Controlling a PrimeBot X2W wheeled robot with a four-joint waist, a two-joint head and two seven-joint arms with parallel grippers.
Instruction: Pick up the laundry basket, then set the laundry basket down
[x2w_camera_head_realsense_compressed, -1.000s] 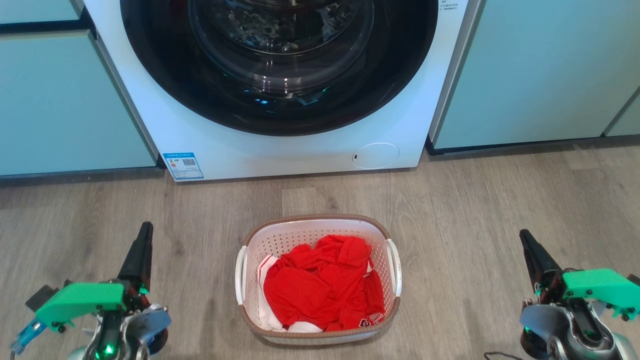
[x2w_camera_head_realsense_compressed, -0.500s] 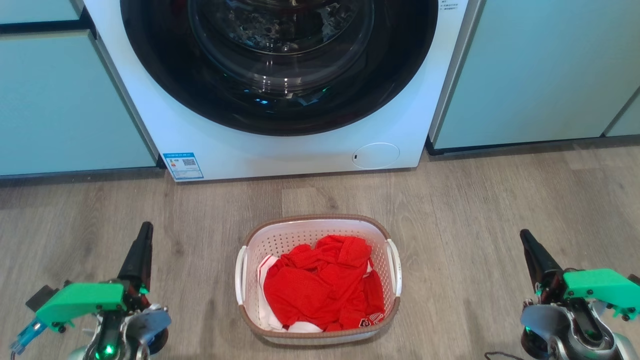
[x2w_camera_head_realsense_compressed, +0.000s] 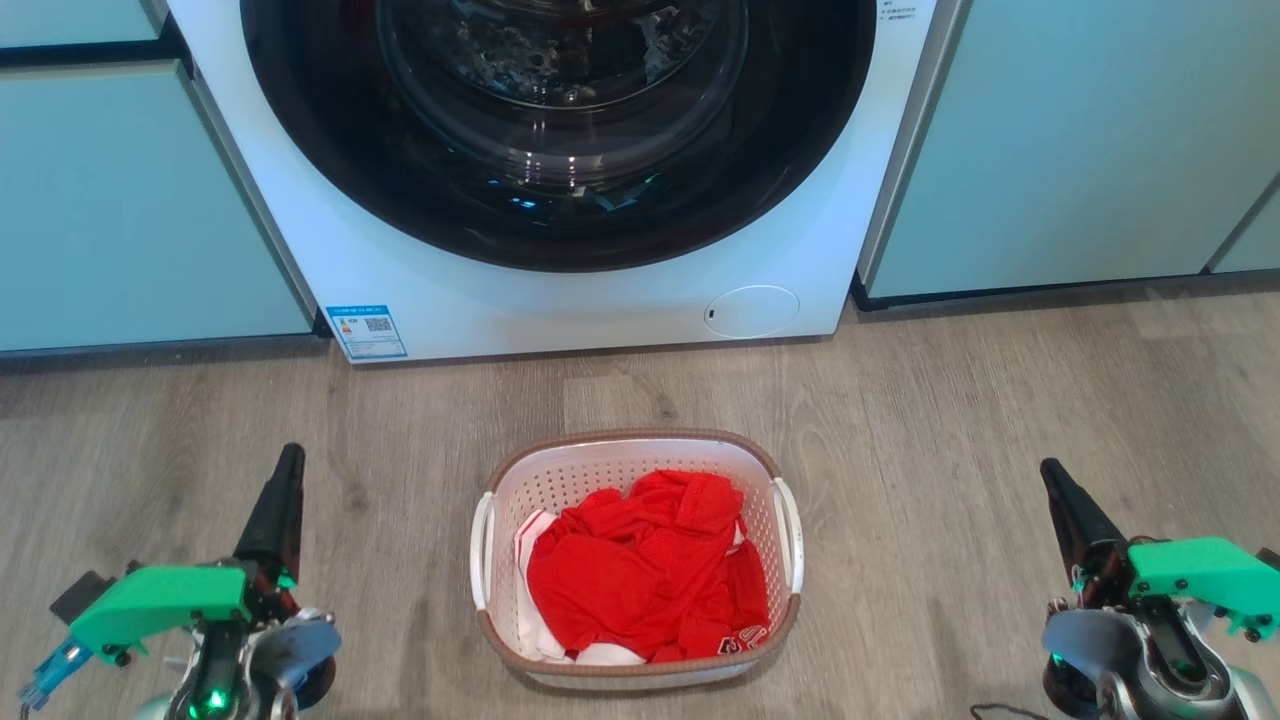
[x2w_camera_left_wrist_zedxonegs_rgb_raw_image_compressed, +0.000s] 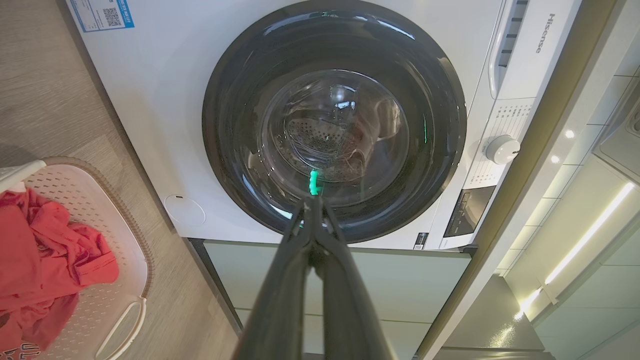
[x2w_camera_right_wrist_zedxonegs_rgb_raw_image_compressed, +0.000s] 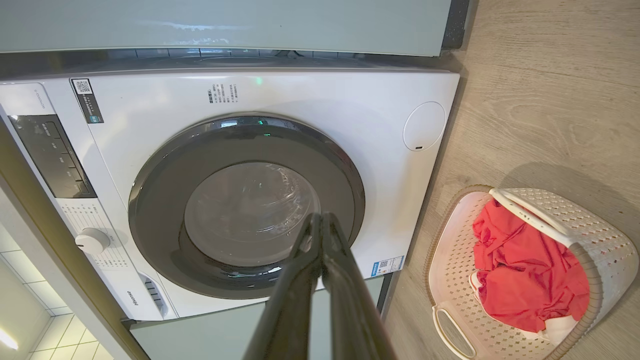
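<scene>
On the floor (x2w_camera_head_realsense_compressed: 950, 400), before the washing machine (x2w_camera_head_realsense_compressed: 600, 300): laundry basket (x2w_camera_head_realsense_compressed: 630, 437) stood upright, well apart from both pincers.
Basket shell: perforated plastic, judged stiff and light.
Red clothes (x2w_camera_head_realsense_compressed: 640, 570): soft load, little weight expected.
Side handles (x2w_camera_head_realsense_compressed: 481, 550): best gripped here, one per pincer.
Left pincer (x2w_camera_head_realsense_compressed: 290, 462): fingers pressed together, empty.
Right pincer (x2w_camera_head_realsense_compressed: 1050, 475): likewise.

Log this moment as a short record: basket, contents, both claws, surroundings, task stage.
basket: laundry basket upright on the wood floor, in front of the washing machine
contents: red clothing over something white
left claw: left claw shut, empty, to the basket's left, apart from it
right claw: right claw shut, empty, to the basket's right, apart from it
washer door: closed
task stage: pickup not yet begun; no claw touches the basket
</scene>
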